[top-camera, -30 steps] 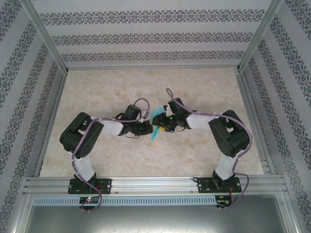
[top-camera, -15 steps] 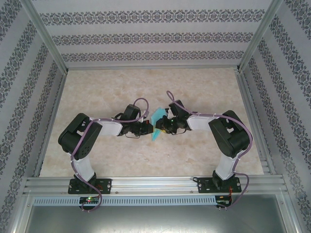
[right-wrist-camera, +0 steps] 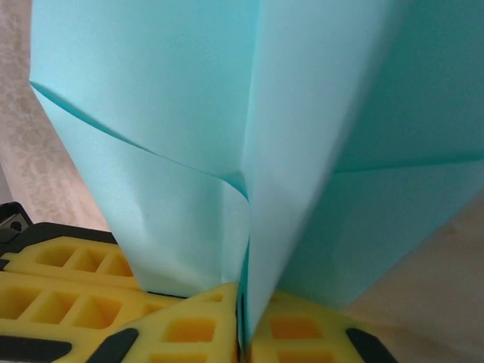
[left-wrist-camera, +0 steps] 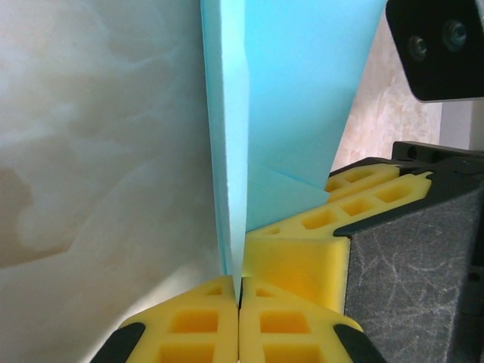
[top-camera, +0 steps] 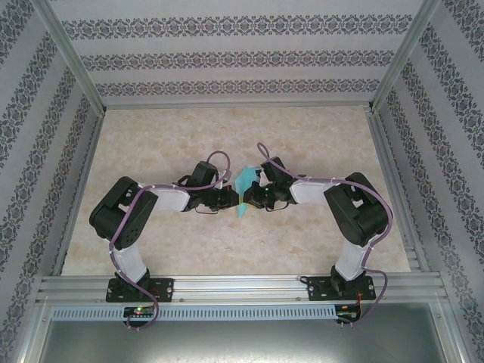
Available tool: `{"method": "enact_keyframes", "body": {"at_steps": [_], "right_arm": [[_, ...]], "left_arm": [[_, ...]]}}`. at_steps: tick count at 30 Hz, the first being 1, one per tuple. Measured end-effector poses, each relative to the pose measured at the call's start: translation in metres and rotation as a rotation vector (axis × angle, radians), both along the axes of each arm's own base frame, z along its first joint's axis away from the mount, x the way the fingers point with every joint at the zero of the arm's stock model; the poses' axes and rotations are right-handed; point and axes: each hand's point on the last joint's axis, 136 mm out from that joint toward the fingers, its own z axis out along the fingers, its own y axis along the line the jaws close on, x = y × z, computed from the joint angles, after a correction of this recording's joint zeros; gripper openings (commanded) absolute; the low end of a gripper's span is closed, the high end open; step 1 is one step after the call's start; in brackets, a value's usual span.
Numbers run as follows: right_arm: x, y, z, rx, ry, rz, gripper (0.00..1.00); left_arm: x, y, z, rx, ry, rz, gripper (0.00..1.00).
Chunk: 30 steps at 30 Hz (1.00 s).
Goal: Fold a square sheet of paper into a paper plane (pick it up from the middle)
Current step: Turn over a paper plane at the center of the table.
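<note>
Nearest us, ahead of the arm bases, the marbled table (top-camera: pixel 227 249) lies bare right up to the grippers, with open room out to the side rails (top-camera: pixel 82 189) on both flanks. At mid-table the left gripper (top-camera: pixel 232 199) and right gripper (top-camera: pixel 252 200) meet almost tip to tip. Each has its yellow pads (left-wrist-camera: pixel 212 321) pressed together on an edge of the folded turquoise paper (top-camera: pixel 243 184) (creases and doubled layers show in both wrist views). The paper sits between them, spreading away from the pads. Beyond it, free table runs to the patterned back wall (top-camera: pixel 242 57).
</note>
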Motion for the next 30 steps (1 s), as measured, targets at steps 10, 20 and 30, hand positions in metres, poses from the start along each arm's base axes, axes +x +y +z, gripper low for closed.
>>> {"method": "enact_keyframes", "body": {"at_steps": [10,20,30], "right_arm": [[0.001,-0.026,0.001,-0.25,-0.041,0.075,0.01],[-0.019,-0.045,0.011,-0.569,-0.067,0.284,0.02],[-0.033,-0.03,-0.011,-0.635,-0.029,0.376,0.13]], "left_arm": [[0.003,0.002,0.021,-0.024,-0.044,0.002,0.39],[-0.01,0.029,0.056,0.075,-0.121,0.002,0.48],[-0.031,0.06,0.038,0.171,-0.068,0.008,0.49]]}}
